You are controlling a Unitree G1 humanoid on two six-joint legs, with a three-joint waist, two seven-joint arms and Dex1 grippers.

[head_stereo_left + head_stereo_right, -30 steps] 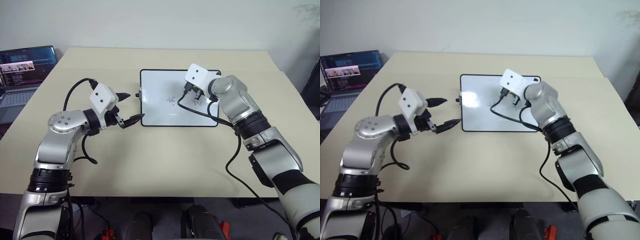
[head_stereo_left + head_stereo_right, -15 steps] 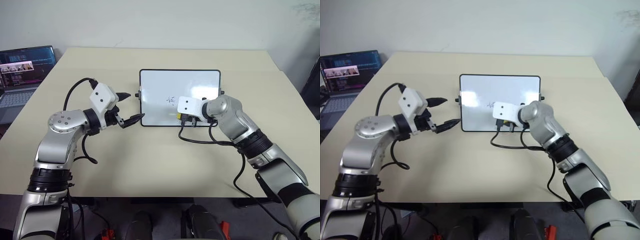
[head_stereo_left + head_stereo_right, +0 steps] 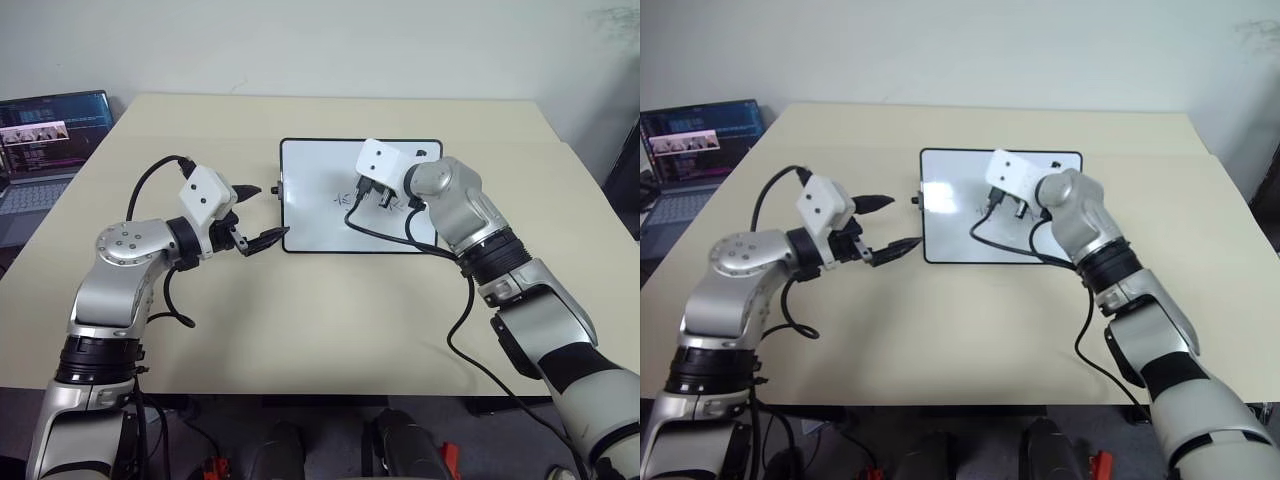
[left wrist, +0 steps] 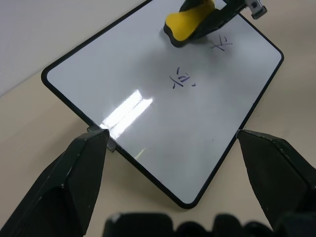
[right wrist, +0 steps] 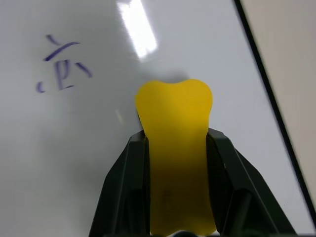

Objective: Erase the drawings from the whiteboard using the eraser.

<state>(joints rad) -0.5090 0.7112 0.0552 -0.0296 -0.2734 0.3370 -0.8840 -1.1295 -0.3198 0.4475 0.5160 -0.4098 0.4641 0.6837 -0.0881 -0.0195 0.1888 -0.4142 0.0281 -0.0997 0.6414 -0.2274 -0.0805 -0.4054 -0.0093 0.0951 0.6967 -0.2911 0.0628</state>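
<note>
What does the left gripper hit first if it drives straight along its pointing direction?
Most likely the whiteboard. The left gripper is open and points at the board's near left edge, with bare table between, so the black frame would probably meet the fingertips first. Depth is uncertain.

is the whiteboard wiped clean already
No, the left wrist view shows two dark drawings on the whiteboard, one beside the yellow eraser held in the right claw.

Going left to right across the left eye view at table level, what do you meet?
Laptop → left gripper, fingers open → whiteboard → drawing → right gripper over the board.
</note>
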